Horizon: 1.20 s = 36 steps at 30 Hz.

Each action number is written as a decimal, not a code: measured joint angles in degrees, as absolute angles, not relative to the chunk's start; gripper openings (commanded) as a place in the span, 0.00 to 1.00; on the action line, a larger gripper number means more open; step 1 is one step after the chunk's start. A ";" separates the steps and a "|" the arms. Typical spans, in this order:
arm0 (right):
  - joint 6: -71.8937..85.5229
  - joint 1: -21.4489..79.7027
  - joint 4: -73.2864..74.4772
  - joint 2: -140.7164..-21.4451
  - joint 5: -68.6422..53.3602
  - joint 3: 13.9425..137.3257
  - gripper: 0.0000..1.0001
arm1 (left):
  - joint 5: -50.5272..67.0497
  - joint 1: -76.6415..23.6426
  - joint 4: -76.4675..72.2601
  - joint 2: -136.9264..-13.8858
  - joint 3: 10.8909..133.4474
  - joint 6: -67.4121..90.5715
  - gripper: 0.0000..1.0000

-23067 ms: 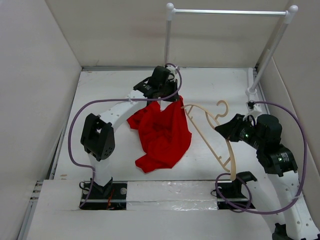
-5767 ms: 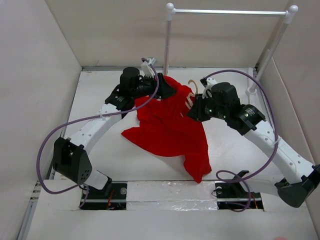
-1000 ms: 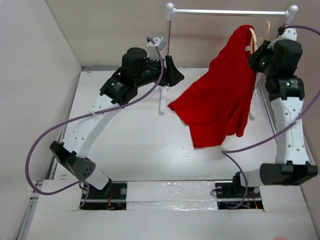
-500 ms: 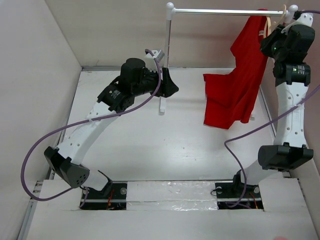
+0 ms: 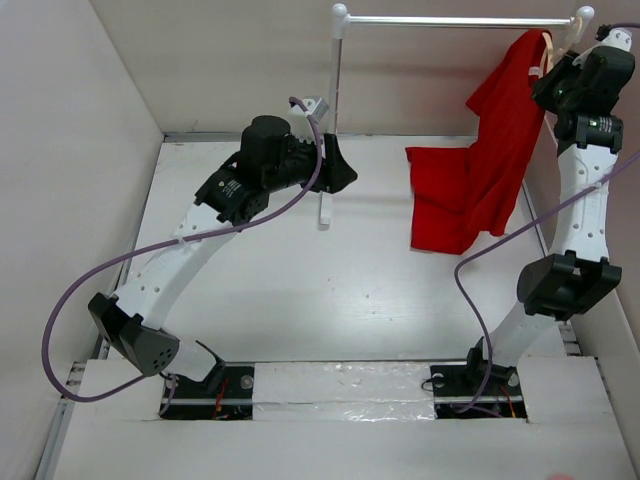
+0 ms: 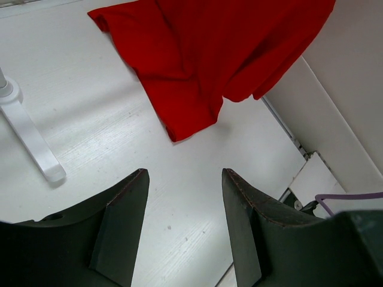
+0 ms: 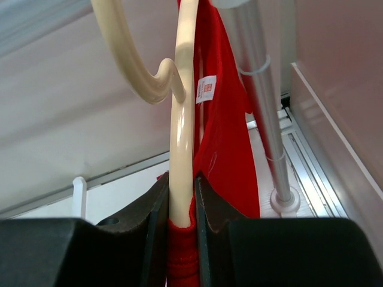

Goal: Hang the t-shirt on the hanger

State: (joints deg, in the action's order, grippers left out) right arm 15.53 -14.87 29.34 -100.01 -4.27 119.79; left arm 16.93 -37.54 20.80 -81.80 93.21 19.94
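Observation:
The red t-shirt [image 5: 480, 160] hangs at the back right, draped over the pale beige hanger [image 5: 546, 50], and its lower part rests on the table. My right gripper [image 5: 562, 72] is raised to the right end of the white rail and is shut on the hanger's neck. In the right wrist view its fingers clamp the hanger [image 7: 182, 119] with the t-shirt collar [image 7: 224, 137] bunched just below, and the hook curls up to the left. My left gripper [image 5: 345, 165] hovers open and empty near the rail's left post. In the left wrist view the t-shirt [image 6: 203, 54] hangs ahead of that gripper [image 6: 184, 173].
The white rail [image 5: 450, 21] spans the back on two posts. Its right post [image 7: 257, 78] stands close beside the hanger, and the left post's foot [image 6: 30, 143] rests on the table near my left fingers. Walls enclose the table on the left, back and right.
My right arm has lifted the hanger and t-shirt up and to the right, close to the rail's right end. The cloth has swung in under it. The left arm has risen too.

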 measured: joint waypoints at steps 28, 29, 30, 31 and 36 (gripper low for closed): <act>19.35 -17.30 19.88 -86.21 -12.49 102.37 0.00 | 16.45 -37.54 19.00 -82.65 90.45 19.90 0.48; 19.33 -17.30 19.92 -86.54 -12.86 103.79 0.00 | 16.45 -37.54 19.03 -82.65 90.43 19.92 0.48; 19.33 -17.30 20.10 -87.22 -13.21 105.75 0.00 | 16.45 -37.54 19.00 -82.65 90.43 19.92 0.48; 19.33 -17.30 20.14 -88.12 -13.50 107.44 0.00 | 16.45 -37.54 19.00 -82.63 90.43 19.92 0.48; 19.29 -17.28 22.41 -95.39 -15.05 115.66 0.00 | 16.25 -37.50 19.03 -82.32 90.41 19.90 0.48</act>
